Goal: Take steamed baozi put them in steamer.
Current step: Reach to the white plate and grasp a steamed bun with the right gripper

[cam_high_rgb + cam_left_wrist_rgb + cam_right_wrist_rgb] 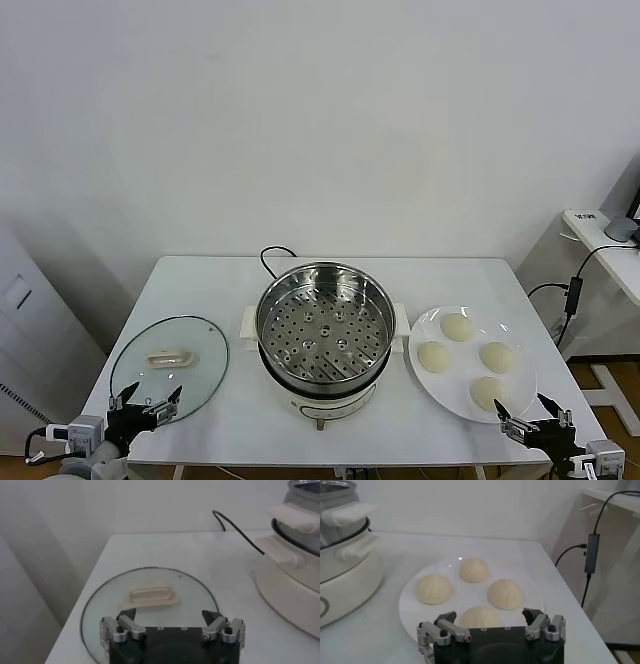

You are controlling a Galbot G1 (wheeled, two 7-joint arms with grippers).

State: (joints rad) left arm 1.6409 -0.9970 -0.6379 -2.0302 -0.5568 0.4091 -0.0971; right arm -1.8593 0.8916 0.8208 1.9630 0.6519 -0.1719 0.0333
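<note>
White wall stands behind the white counter [230, 285] we face. At its middle sits the steamer [324, 330], a shiny steel pot with a perforated tray on a white base, its black cord [272, 258] trailing toward the wall. Toward our right, four steamed baozi [457, 327] rest on a white plate [425, 379], touching none of each other. Our right claw [532, 415] hangs at the counter's near edge just beside the plate, jaws wide apart and holding nothing, the nearest bun directly ahead of it. Our left claw [146, 404] is likewise spread and empty, poised over the near rim of the glass lid [200, 350] lying flat left of the steamer.
</note>
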